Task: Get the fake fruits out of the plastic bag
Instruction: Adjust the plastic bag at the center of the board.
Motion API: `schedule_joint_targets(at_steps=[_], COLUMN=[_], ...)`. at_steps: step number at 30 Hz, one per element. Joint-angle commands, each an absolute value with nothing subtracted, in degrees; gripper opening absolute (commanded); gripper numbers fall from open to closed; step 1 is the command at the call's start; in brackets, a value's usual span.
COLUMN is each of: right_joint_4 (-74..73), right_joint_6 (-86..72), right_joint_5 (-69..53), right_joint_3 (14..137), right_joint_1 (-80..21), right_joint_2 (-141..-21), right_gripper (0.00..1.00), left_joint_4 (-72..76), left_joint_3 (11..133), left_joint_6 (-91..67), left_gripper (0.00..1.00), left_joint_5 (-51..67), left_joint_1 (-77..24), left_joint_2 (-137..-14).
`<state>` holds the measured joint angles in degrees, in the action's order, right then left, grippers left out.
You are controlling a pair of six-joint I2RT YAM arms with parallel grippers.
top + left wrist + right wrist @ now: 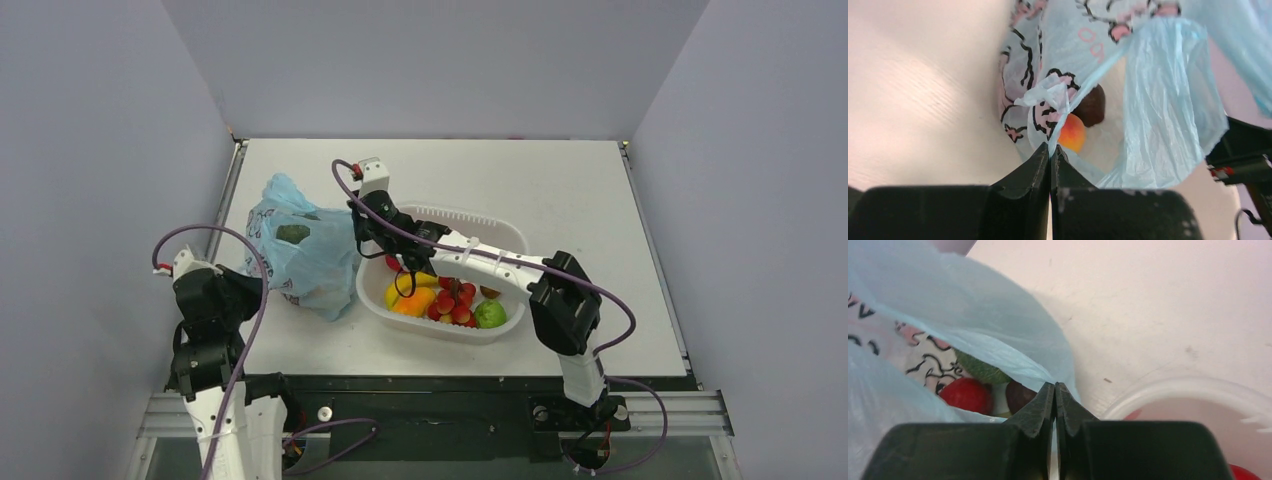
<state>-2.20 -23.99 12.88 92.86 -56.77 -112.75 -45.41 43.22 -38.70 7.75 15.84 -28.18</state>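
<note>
**Condition.** The plastic bag (305, 262) lies on the left half of the desk (560, 180), just beside the white tub (450, 330). The left end effector (1051, 149) is clenched on the near-left edge of the bag's film. The right end effector (1055, 386) is clenched on the film at the side facing the tub. The mouth is stretched between them.

**Contents.** The fruit is inside the bag. The left wrist view shows a peach (1072, 134) touching a dark brown fruit (1093, 106). The right wrist view shows a red fruit (967, 394) beside a netted green melon (979, 370).

**Hazards, as judged:**
1. Tearing. The film is thin and each pinch takes only a narrow fold. If the arms draw apart or lift with the melon's weight in the bag, the film may split at either pinch.
2. Slippage. A glossy film held by so little material may pull free of one end effector. The mouth would then collapse over the fruit.
3. No free end effector. Both are occupied, so reaching in means letting go on one side, which risks the bag sagging shut.
4. Runaway fruit. If the bag is tipped instead, round glossy fruit may roll across the desk. The bag sits near the left edge, so a spill to that side is the worst case.
5. Collision. The right arm reaches over the tub, so a careless lift could knock it.
</note>
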Motion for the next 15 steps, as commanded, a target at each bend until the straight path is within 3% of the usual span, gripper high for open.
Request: schedule_joint_targets(at_steps=[1, 15], right_joint_4=[-3.7, -7.04], right_joint_6=[-21.1, -15.88], right_joint_5=[25.61, 28.25], right_joint_3=[100.58, 121.84], right_joint_1=[-54.43, -50.49], right_joint_2=[-111.55, -123.64], right_gripper=[0.0, 0.0], left_joint_4=[-51.13, -55.45], left_joint_3=[49.1, 54.14], left_joint_6=[-40.02, -38.75], left_gripper=[0.0, 0.0], left_joint_5=[-10.31, -24.43], left_joint_1=[15.7, 13.46], left_joint_2=[-28.2, -28.67])
